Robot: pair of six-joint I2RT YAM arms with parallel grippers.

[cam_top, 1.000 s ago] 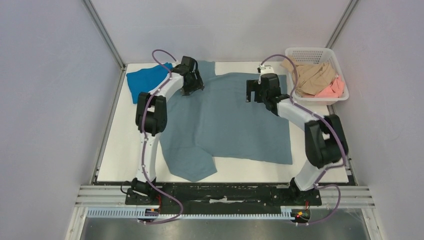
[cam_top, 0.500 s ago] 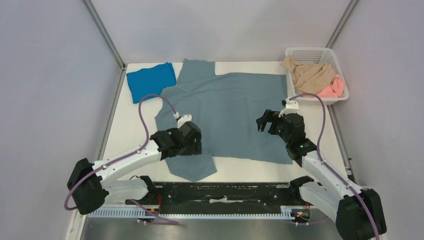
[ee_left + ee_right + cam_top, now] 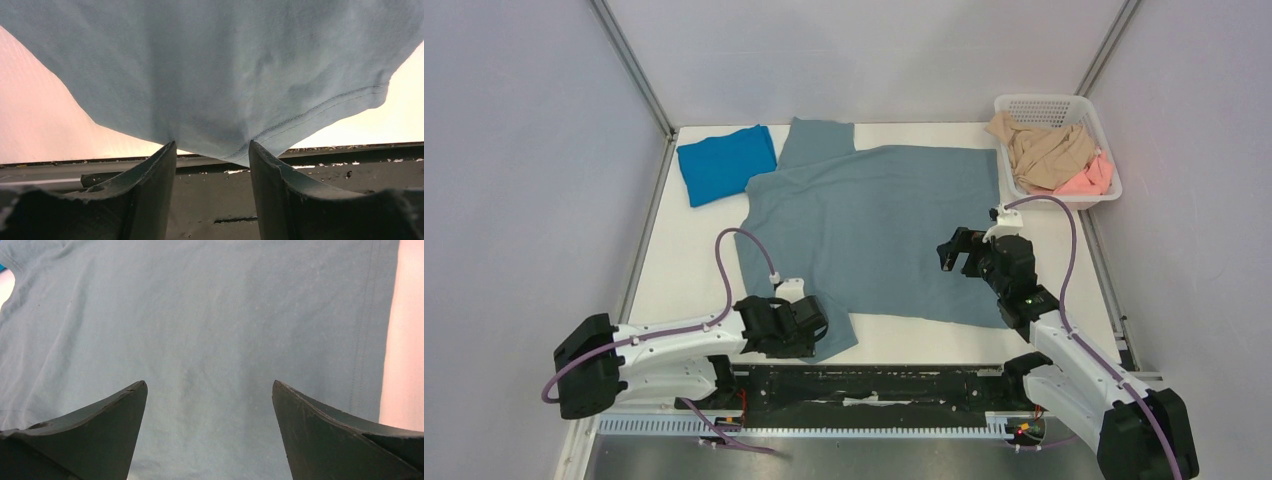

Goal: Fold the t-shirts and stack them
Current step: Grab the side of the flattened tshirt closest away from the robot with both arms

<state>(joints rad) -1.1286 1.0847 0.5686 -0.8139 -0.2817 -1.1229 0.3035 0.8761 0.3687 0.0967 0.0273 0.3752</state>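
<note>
Left wrist view puts the left gripper part-open, its jaws either side of the sleeve tip of the grey-blue t-shirt with nothing pinched yet. A shallow bite on that stitched hem alone could let the cloth slip free when lifted, or the fingertips might snag the table edge just below. The right gripper hangs wide and empty over the shirt's body. Only the top external view shows what lies farther out — the bright blue t-shirt folded well beyond the left gripper, and the tan t-shirt and pink t-shirt heaped in the basket beyond the right one.
</note>
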